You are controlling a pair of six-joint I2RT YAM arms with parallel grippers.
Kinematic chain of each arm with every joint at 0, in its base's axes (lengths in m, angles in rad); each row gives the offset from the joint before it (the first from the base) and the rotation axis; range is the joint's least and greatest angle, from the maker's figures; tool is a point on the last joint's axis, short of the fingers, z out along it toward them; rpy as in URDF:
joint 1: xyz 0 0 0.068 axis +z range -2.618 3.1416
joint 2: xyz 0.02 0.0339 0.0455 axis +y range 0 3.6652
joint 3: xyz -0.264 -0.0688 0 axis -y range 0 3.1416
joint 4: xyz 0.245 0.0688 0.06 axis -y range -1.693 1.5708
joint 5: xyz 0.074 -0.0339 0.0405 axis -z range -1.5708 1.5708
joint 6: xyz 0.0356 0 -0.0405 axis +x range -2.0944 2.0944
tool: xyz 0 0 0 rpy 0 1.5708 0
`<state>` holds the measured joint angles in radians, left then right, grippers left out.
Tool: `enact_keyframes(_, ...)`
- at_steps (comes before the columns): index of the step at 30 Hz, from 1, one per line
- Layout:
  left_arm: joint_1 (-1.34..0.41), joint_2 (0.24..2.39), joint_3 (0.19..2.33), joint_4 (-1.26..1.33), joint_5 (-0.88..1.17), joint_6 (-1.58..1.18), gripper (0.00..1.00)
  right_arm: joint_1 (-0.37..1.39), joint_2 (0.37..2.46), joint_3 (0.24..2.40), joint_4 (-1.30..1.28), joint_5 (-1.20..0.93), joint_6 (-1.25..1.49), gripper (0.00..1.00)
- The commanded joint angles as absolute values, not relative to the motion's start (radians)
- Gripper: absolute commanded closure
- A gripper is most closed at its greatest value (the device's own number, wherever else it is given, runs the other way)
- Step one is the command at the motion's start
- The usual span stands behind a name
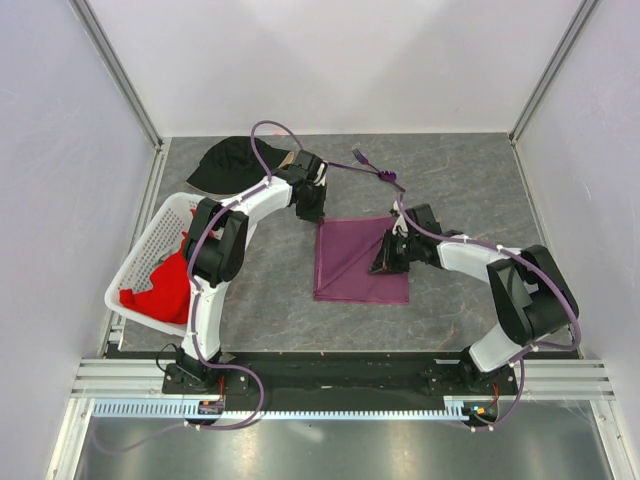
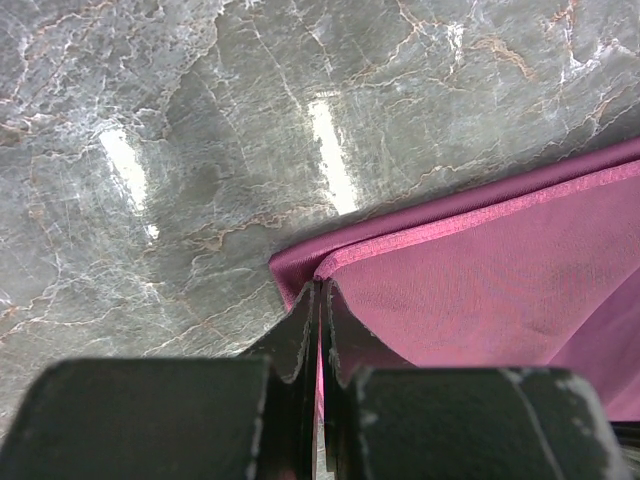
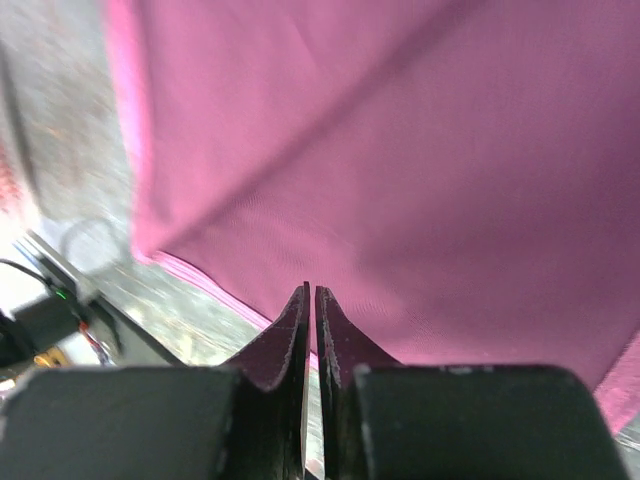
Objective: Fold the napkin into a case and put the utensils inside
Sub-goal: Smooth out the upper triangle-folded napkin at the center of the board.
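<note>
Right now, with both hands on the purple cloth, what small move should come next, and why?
Probably the right hand should move to the napkin's far edge and open there, while the left hand holds the far left corner. The napkin shows only one diagonal crease, so it is no pouch yet.

Left arm (image 1: 203,300): up from base, elbow folded, forearm out forward-right, wrist pitched down. Left gripper (image 1: 312,212) down at table level, fingers (image 2: 300,330) clamped tight on a corner of the napkin (image 2: 480,270). Right arm (image 1: 505,330): elbow bent out to the right, forearm reaching left toward centre, wrist low. Right gripper (image 1: 388,255): fingers (image 3: 285,340) all but together, hairline slit between them. Can't tell if cloth is caught there. The two grippers sit apart.
</note>
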<state>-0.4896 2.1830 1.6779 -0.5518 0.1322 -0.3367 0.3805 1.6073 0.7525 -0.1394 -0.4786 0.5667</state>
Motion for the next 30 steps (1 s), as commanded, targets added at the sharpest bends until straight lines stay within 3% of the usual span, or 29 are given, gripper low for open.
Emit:
enact_keyframes(1,-0.483,2.125,1.667,-0.538,0.11,-0.37,0.98,0.342,1.525,0.877,-0.13,-0.442,0.612,0.89)
enact_keyframes(13,-0.471,2.114,1.643,-0.537,0.112,-0.382,0.98,0.203,1.707,1.118,-0.138,-0.413,0.626,0.88)
enact_keyframes(28,-0.465,2.14,1.687,-0.541,0.15,-0.382,0.98,0.156,1.868,1.18,-0.129,-0.431,0.601,0.88)
enact_keyframes(30,-0.465,2.134,1.695,-0.561,0.14,-0.39,0.91,0.155,1.864,1.183,-0.127,-0.428,0.601,0.88)
